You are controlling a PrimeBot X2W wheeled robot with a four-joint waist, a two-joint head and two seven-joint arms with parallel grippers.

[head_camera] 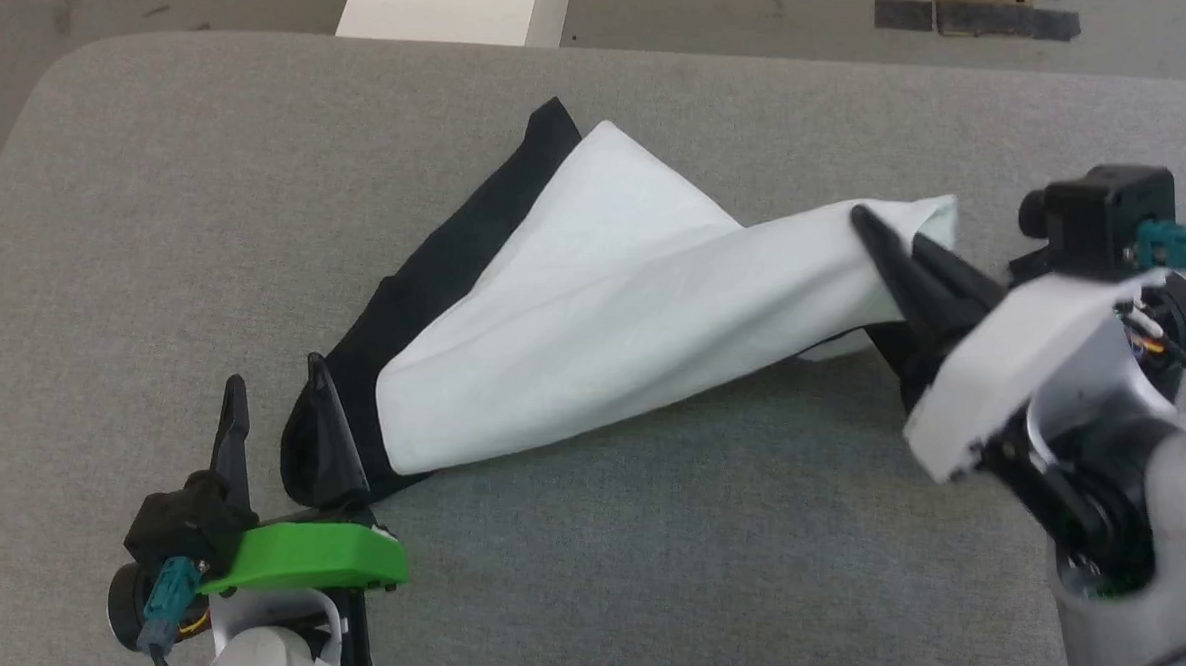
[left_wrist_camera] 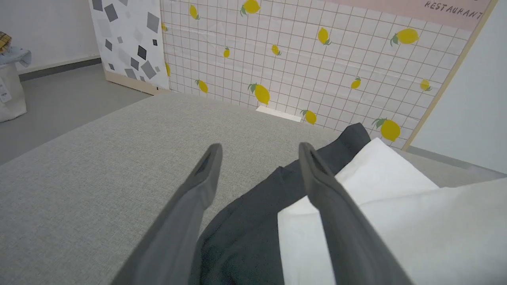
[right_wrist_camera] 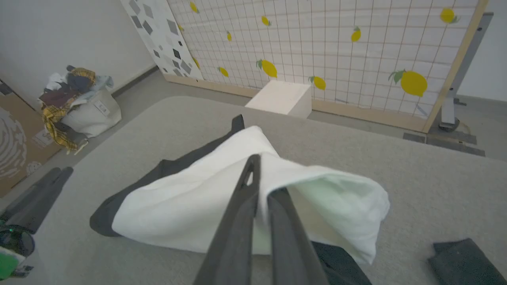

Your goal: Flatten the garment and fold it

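Shirt (head_camera: 592, 313) is soft, light, sags. Your right hand (head_camera: 884, 235) is clamped on its white fold at right; left hand (head_camera: 276, 374), fingers apart, should pinch the black edge lower left.

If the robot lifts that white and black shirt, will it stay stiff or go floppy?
Probably floppy: the garment sags and twists where the jaws of the right gripper pinch it. Likely light, since one small pinch raises that end.
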